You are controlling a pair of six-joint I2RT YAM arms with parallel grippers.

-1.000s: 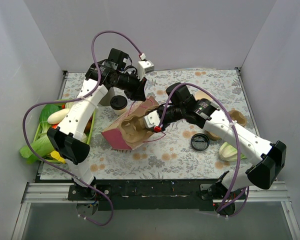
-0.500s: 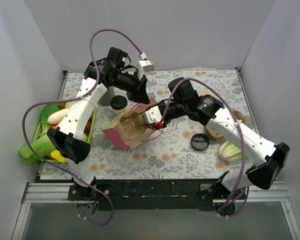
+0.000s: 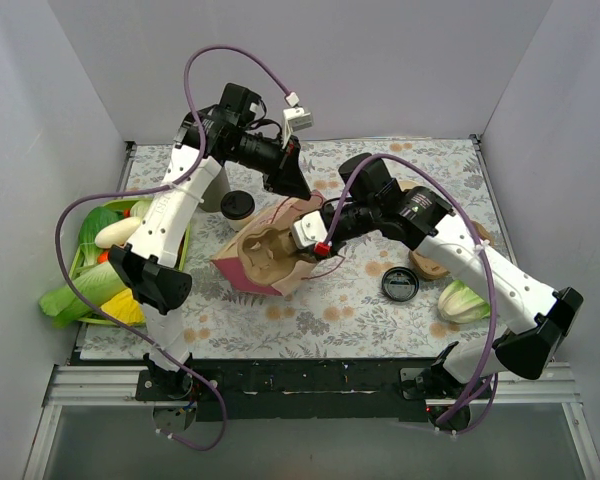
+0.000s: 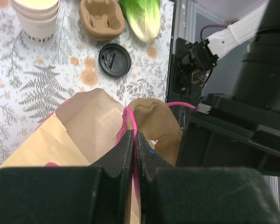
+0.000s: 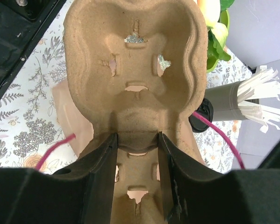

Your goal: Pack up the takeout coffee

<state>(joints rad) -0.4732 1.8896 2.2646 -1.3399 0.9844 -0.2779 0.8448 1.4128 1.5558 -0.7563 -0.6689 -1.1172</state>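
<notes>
Materials and surface finishes, packing table

Paper bag [image 4: 79, 135]: plain kraft brown inside, matt, creased at the folds, pink outside; bag handle [image 4: 129, 122]: thin pink cord, smooth. Pulp carrier [image 5: 135, 60]: moulded brown fibre, rough and grainy, matt, with torn edges at its slots. Takeout coffee [image 3: 237, 206]: black plastic lid with a dull sheen. Loose lid [image 4: 115, 59]: black plastic, smooth and faintly glossy, with moulded relief. Cup stack [image 4: 37, 18]: cream paper, matt. Table cover [image 4: 28, 88]: floral print, matt; cloth or paper cannot be told. Left gripper [image 4: 133, 139] and right gripper [image 5: 135, 140]: black fingers, matt, finely textured. Arm shells [image 3: 165, 215]: smooth, glossy white plastic.
</notes>
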